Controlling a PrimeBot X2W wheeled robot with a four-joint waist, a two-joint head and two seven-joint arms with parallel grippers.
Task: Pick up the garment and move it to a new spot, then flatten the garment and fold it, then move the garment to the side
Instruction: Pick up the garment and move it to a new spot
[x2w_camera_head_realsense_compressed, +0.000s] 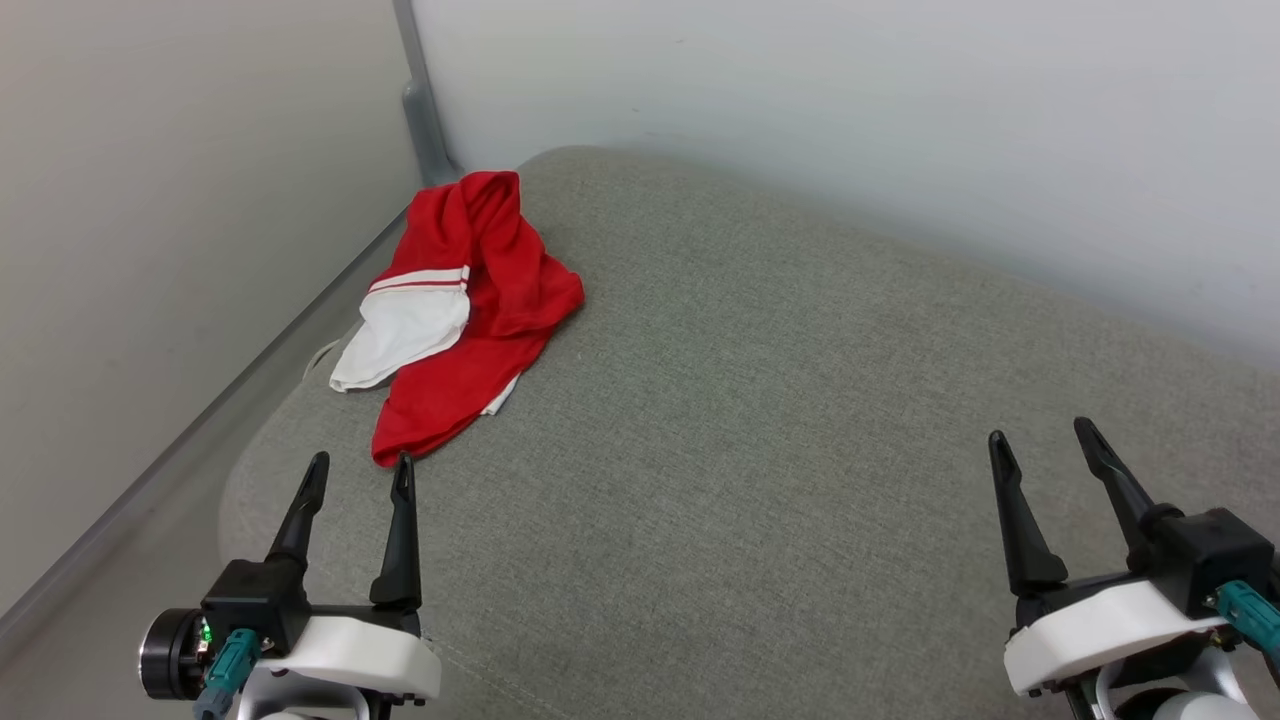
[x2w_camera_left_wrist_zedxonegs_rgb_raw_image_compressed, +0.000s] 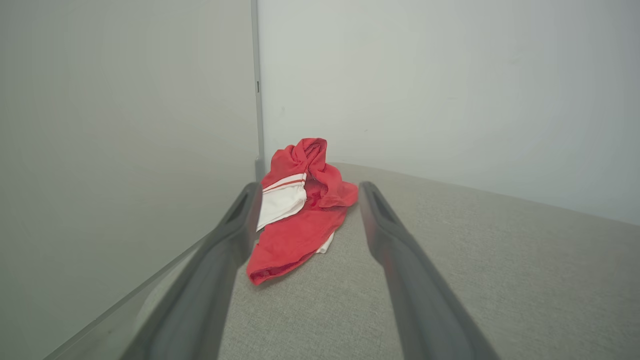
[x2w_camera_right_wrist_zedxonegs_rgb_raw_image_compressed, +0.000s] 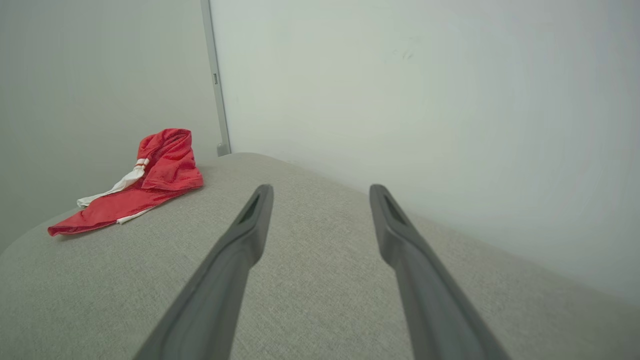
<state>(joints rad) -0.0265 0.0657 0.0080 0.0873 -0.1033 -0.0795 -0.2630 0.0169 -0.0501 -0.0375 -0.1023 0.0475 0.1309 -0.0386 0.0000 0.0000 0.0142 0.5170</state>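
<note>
Red jersey fabric, the garment (x2w_camera_head_realsense_compressed: 470, 310), lies bunched in a crumpled heap at the far left corner of a grey woven cushion (x2w_camera_head_realsense_compressed: 800, 400), close to where two pale walls meet at a grey corner post (x2w_camera_head_realsense_compressed: 420, 100). A white sleeve (x2w_camera_head_realsense_compressed: 410, 325) with a red-and-white striped band drapes over the heap's left side toward the cushion's edge. A red tail of cloth trails toward the near side and ends just ahead of the left gripper (x2w_camera_head_realsense_compressed: 360, 462). That gripper hovers well above the cushion with its two dark fingers spread apart and nothing between them. In the left wrist view the heap is framed between the fingertips, so the gripper is pointed straight at it. The right gripper (x2w_camera_head_realsense_compressed: 1040, 432) sits at the near right, well apart from the garment, its fingers also spread and empty. The task appears to be at its very start: the pick-up has not yet begun, and flattening, folding and setting aside all remain. The next move likely calls for the left arm to reach forward and down onto the near red tail, then close on a fold thick enough to lift the thin cloth without slipping, while keeping it clear of the left edge.
</note>
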